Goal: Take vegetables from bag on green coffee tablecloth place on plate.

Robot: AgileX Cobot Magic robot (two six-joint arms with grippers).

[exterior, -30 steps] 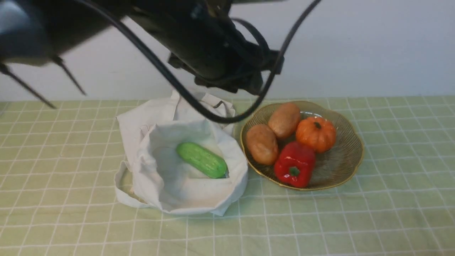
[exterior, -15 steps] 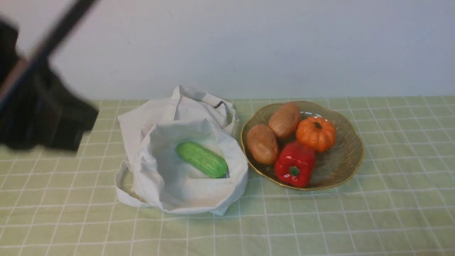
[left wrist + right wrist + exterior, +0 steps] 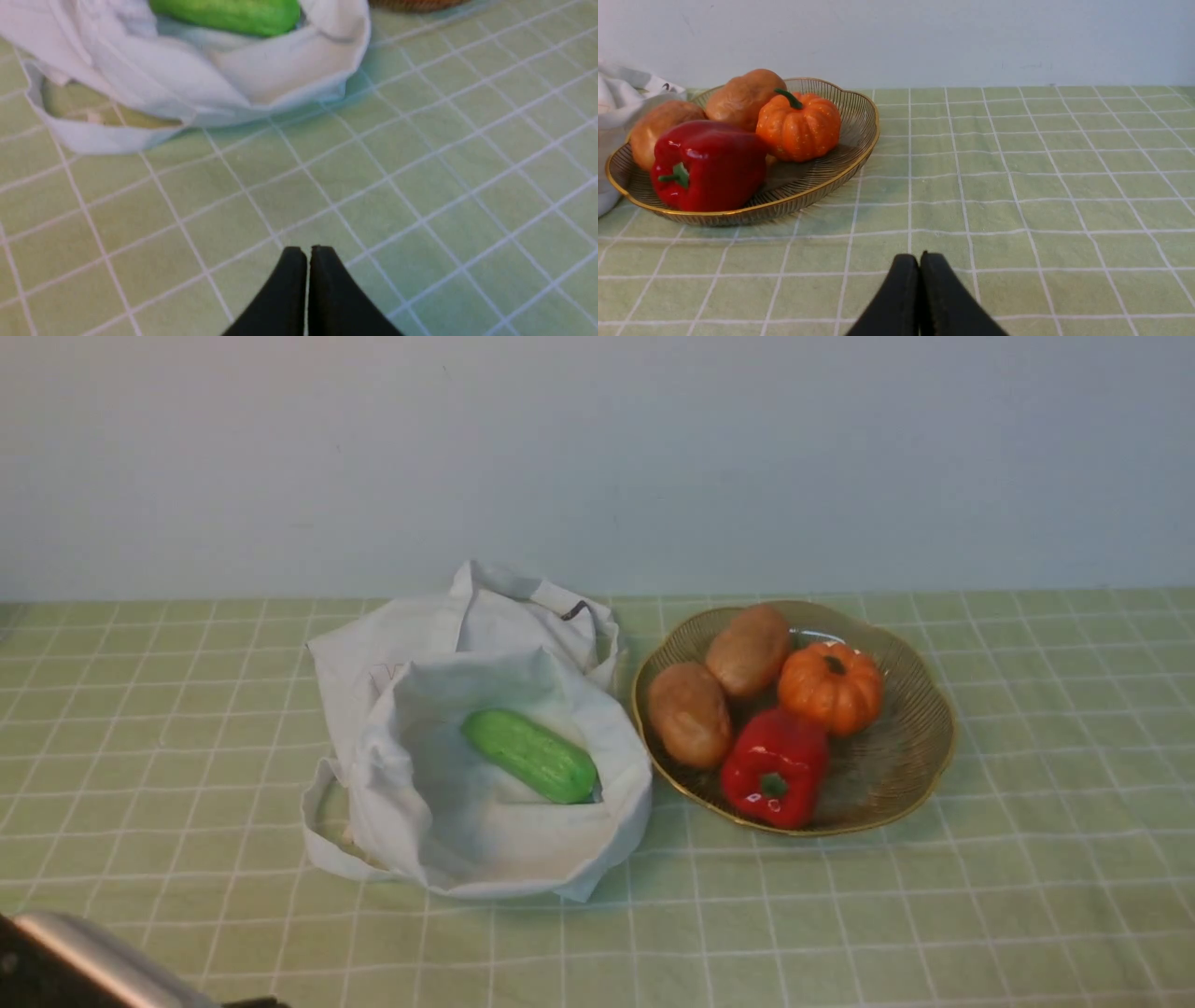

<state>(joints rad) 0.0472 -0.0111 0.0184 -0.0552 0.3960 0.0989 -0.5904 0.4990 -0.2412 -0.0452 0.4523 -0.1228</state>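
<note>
- Cucumber [image 3: 529, 755] lies in the open mouth of the white bag [image 3: 485, 845], just beside the gold wire plate [image 3: 936, 747], which holds two potatoes [image 3: 689, 713], a pumpkin [image 3: 830, 689] and a red pepper [image 3: 773, 767].
- Its long axis runs diagonally, far-left to near-right in the front view.
- Your left claw [image 3: 308, 250] is pressed together and empty over the counter [image 3: 420, 186]. The cucumber lies ahead of it, past the bag's near fold.
- Your right claw [image 3: 920, 255] is also pressed together and empty. The plate sits between it and the bag, so the left looks nearer.

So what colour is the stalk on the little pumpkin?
The stalk is dark green, on the orange pumpkin. It shows best in the right wrist view.
</note>
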